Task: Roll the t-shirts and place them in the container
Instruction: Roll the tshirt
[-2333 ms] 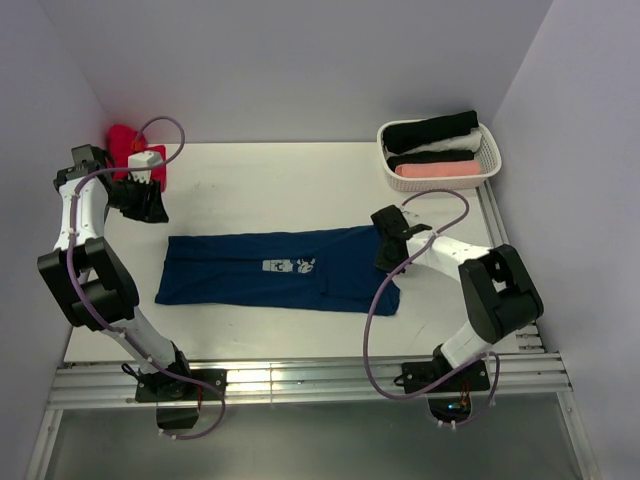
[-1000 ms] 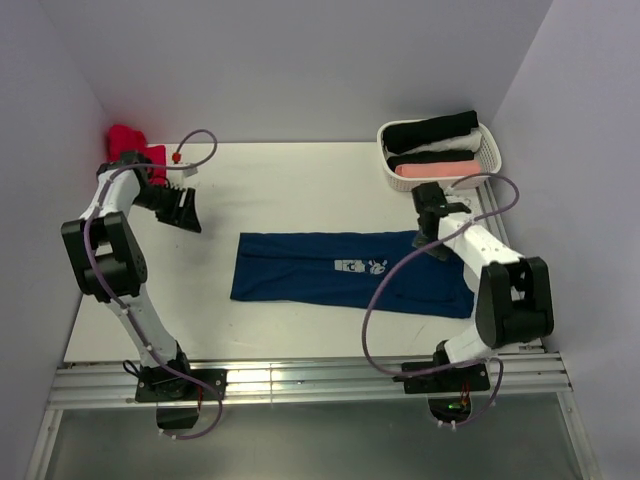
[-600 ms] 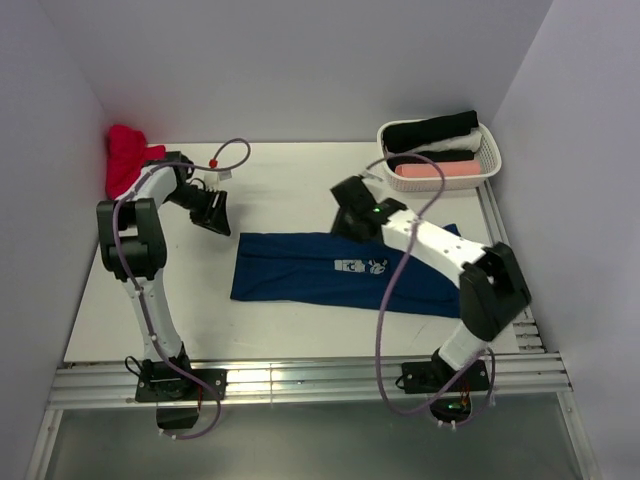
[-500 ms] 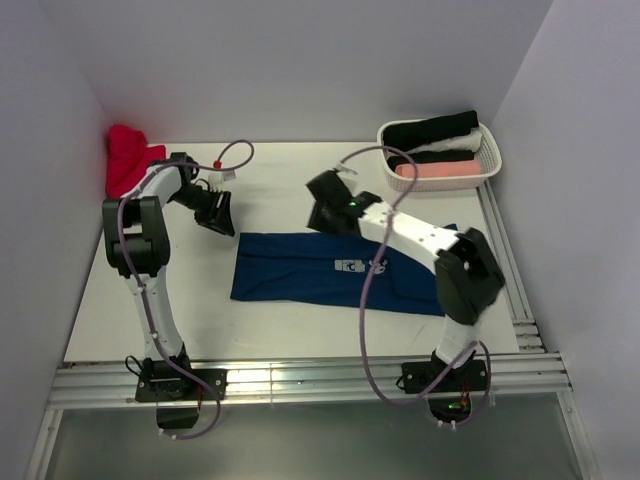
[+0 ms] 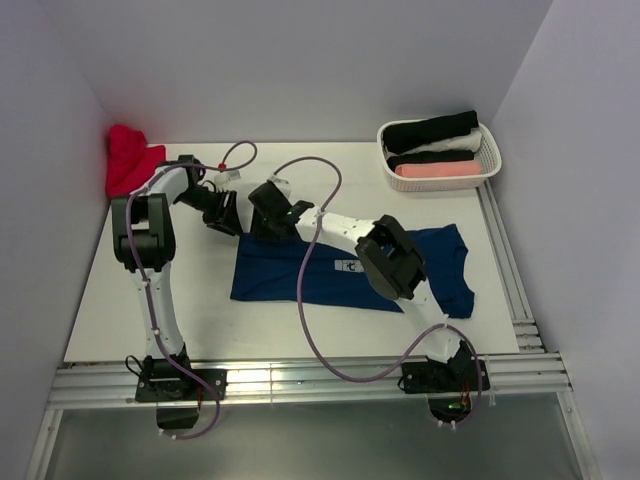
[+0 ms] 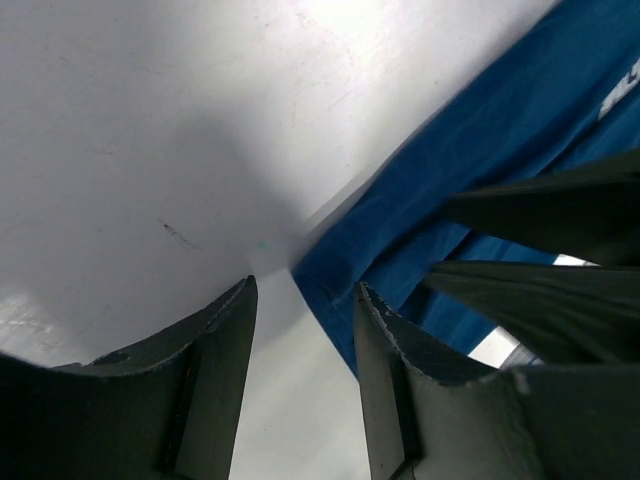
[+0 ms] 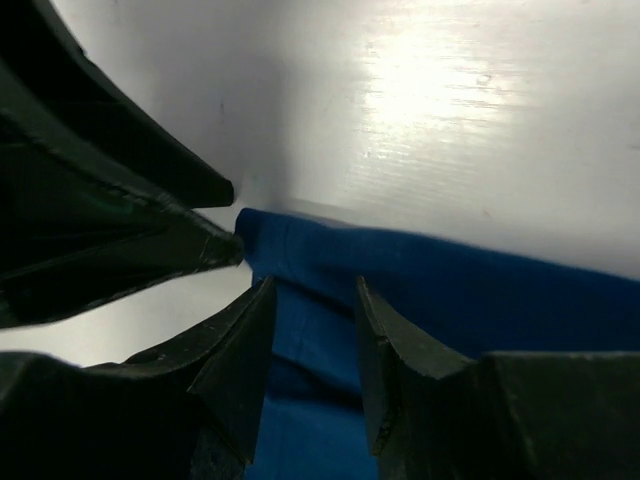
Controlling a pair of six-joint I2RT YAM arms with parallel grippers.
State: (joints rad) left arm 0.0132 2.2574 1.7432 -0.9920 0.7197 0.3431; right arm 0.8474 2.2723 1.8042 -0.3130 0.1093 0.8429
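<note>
We find the navy t-shirt (image 5: 275, 278) lying flat across the middle of the table (image 5: 330, 180), running left to right. Both grippers meet at its far left corner: the left gripper (image 5: 228, 214) at the corner itself, the right gripper (image 5: 266, 222) just beside it over the far hem. The fingers of each stand narrowly parted, with no cloth pinched between them. Far left lies a red cloth (image 5: 125, 160). Far right, a basket (image 5: 488, 152) holds black, white and pink rolls (image 5: 432, 130).
</note>
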